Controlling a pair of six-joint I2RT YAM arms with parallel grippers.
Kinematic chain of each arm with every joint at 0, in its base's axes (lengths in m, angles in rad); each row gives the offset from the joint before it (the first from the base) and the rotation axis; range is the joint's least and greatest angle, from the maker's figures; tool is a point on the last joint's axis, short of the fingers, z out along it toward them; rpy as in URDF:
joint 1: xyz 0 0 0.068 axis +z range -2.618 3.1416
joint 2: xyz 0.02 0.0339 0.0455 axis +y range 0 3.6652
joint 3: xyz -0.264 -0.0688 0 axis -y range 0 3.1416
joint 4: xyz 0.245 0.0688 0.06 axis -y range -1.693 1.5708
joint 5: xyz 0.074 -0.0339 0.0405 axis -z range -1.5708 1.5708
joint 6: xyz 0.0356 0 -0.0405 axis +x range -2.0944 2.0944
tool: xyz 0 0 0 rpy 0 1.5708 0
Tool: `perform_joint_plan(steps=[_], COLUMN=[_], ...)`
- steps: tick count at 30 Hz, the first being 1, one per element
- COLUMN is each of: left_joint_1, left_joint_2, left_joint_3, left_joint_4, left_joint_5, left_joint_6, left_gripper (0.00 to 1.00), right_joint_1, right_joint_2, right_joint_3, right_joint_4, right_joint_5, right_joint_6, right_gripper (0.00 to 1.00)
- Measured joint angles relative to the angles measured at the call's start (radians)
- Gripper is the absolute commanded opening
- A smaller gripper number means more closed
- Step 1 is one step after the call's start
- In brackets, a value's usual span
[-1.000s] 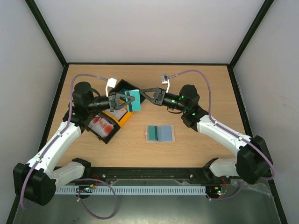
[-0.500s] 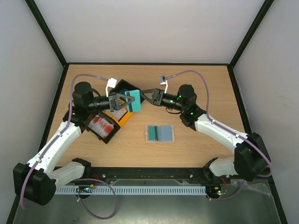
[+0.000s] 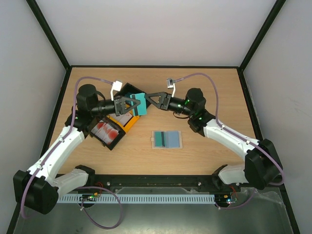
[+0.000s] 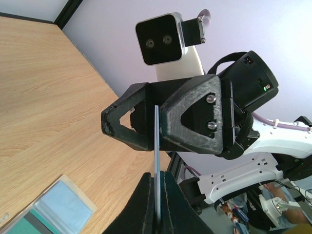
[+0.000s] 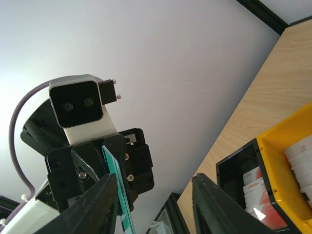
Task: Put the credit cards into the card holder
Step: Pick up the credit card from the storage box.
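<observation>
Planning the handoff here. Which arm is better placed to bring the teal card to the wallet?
Probably the right. Its open gripper faces the teal card pinched by the left gripper, and the wallet lies open on the table, slightly toward the right arm's side.

L arm (image 3: 57, 152) & R arm (image 3: 229, 139): white shell links, black round joint housings, small green LEDs on R. Lilac cable (image 3: 199, 74) runs along each to a white plug. L end effector (image 3: 133, 107) & R end effector (image 3: 147, 99): matte black, layered print, triangular cut-outs, silver screws (image 4: 210, 99). Wrist cam (image 4: 161, 43): silver box, black face, twin lenses.
</observation>
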Motion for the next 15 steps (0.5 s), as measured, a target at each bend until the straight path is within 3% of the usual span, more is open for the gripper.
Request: perform_joint_plan(steps=[7,15], left_joint_1=[0.001,0.007], left_joint_2=[0.000,-0.001], left_joint_3=[0.000,-0.010], left_joint_4=[-0.008,0.006], left_joint_5=[0.000,-0.001], left_joint_6=[0.004,-0.014], left_gripper=[0.03,0.03], right_joint_1=[0.005,0.008], right_joint_2=[0.029,0.059], right_joint_3=[0.023,0.035], right_joint_4=[-0.004,0.020], right_joint_5=[-0.005,-0.014], right_joint_6=[-0.002,0.025], right_gripper=[0.21,0.19])
